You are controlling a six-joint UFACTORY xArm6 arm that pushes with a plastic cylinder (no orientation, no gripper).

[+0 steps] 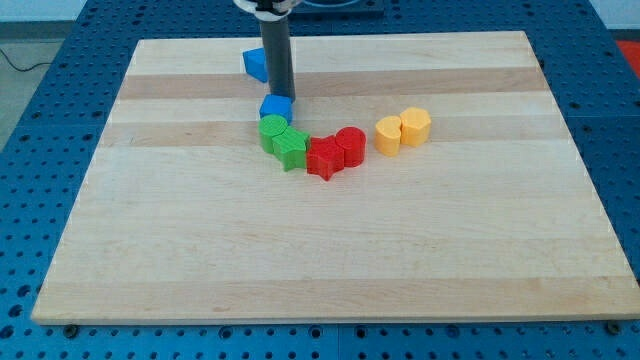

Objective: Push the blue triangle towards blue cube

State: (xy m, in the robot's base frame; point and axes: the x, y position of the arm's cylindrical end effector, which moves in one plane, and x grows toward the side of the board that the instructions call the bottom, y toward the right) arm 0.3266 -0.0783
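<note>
Blue triangle [255, 64] sits just left of my tip [283, 97], blue cube [275, 107] below.

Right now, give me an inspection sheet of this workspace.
Surface: wooden board on a blue perforated table.
Job's things: blue triangle near the view's top, partly behind the rod; blue cube below it, touching the green blocks.
Clutter: two green blocks, two red blocks and two yellow blocks, forming an arc towards the view's right.
Jaws: none; my tip sits between the triangle and the cube, just above the cube.
Cables: one thin cable at the view's top left.
Surroundings: a dark fixture at the table's top edge, a red thing at the top right corner, grey floor at the top left.
</note>
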